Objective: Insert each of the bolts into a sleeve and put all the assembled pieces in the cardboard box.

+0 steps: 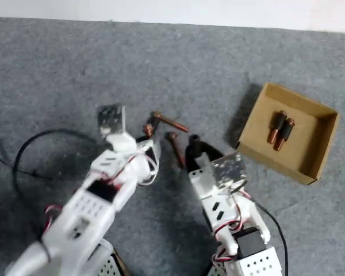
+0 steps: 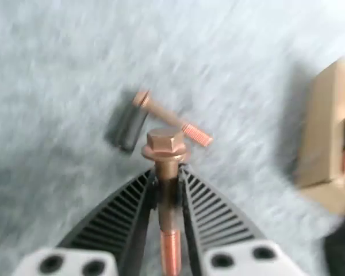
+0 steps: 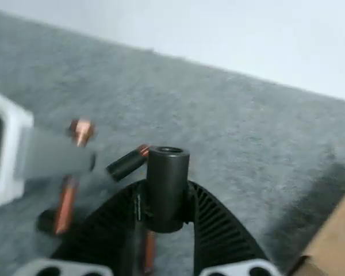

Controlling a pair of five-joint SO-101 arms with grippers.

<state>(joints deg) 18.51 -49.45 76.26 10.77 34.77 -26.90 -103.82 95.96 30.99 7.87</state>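
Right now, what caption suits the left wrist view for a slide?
Left jaws grip a copper bolt by its shank; another bolt and a black sleeve lie beyond.

Left gripper (image 2: 168, 172), farther from the cardboard box (image 1: 270, 161), clamps a bolt (image 2: 165, 147); right gripper (image 3: 165, 192), nearer, clamps a sleeve (image 3: 168, 171)

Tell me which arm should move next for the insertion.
Left, probably. The left gripper is shut on a bolt, while the right gripper holds a sleeve, open end exposed, ready to receive it.
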